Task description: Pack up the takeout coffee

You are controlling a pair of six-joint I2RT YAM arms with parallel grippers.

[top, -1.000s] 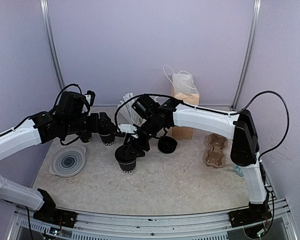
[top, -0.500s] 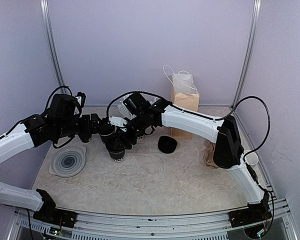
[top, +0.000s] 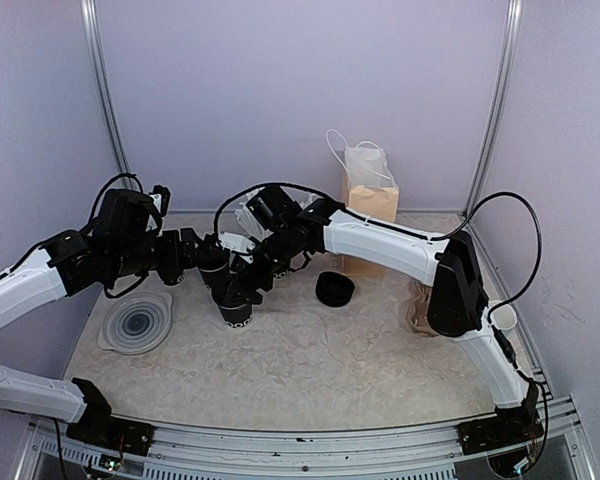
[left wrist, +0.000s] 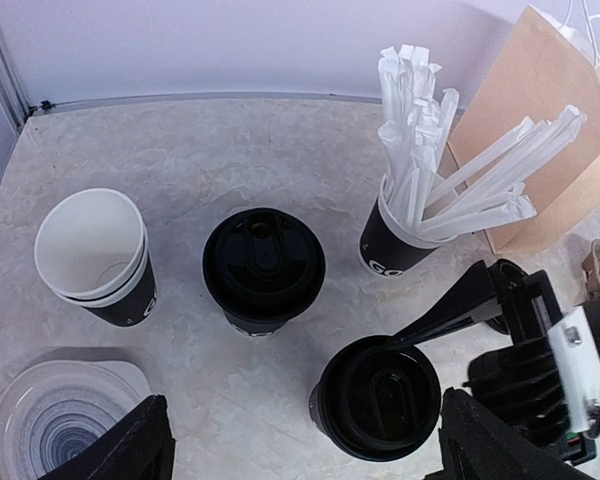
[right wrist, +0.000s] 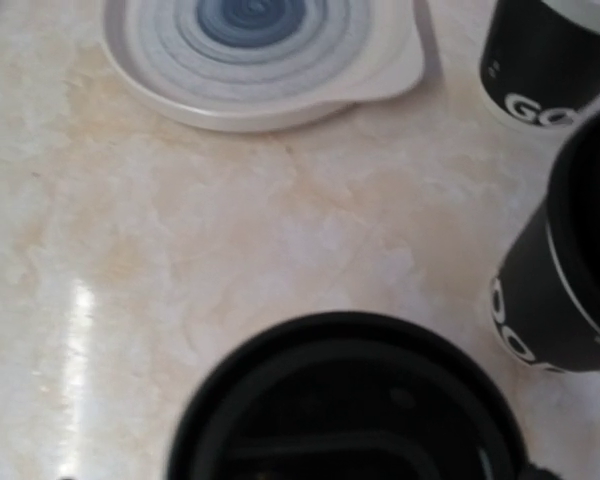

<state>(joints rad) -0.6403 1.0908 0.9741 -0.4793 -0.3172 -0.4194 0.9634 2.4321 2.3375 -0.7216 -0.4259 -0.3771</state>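
The takeout coffee [top: 236, 308], a black cup with a black lid, stands on the table left of centre. My right gripper [top: 250, 284] is open around it near the lid. In the left wrist view one right finger [left wrist: 450, 318] lies against the rim of the coffee's lid [left wrist: 377, 397]. In the right wrist view the lid [right wrist: 350, 405] fills the bottom and my fingers are out of frame. My left gripper [top: 202, 262] is open just left of the cup. Its wide-spread fingertips [left wrist: 130, 450] sit at the frame's bottom corners, with the cup between them.
A second lidded black cup [left wrist: 263, 268], a stack of white-rimmed cups [left wrist: 95, 255] and a cup of wrapped straws [left wrist: 410, 225] stand behind. A swirled plate [top: 137, 322] lies left. A paper bag [top: 372, 205], a black lid [top: 334, 289] and a cardboard carrier [top: 420, 315] are to the right.
My right gripper has carried the coffee to the left and back, up to the left gripper. The left arm has drawn slightly left. Little has moved in the last half second.
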